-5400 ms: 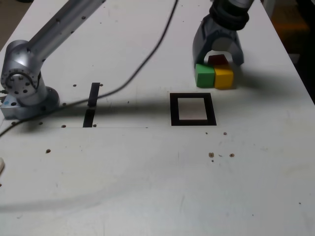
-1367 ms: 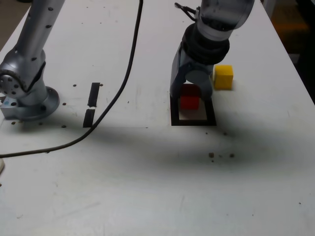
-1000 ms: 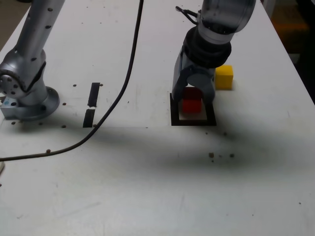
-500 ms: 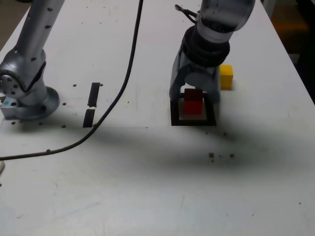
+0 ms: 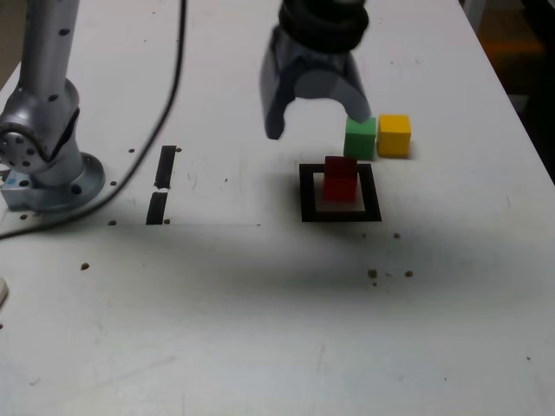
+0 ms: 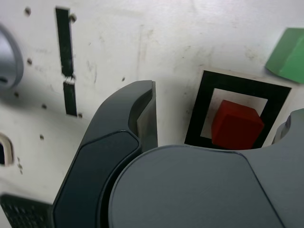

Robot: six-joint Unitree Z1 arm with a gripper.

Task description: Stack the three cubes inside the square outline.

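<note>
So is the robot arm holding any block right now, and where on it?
No, nothing is held: the gripper hangs open, and the red block sits apart from it.

Exterior view: at centre right of the frame, one red cube [image 5: 340,179], its top face a darker red than its front, within a square outline [image 5: 308,192] of solid black round a white middle; above it, one green cube [image 5: 360,139], lighter on top, and one yellow cube [image 5: 394,136] shading to orange-yellow in front, all three plain and unpatterned. At left of the frame, two plain black strips [image 5: 165,166] on a white tabletop [image 5: 217,321] flecked with brown spots; at far left, a silver-grey arm [image 5: 48,113] dotted with dark spots, and above centre, a grey gripper [image 5: 317,87] below a black collar [image 5: 324,24].
</note>
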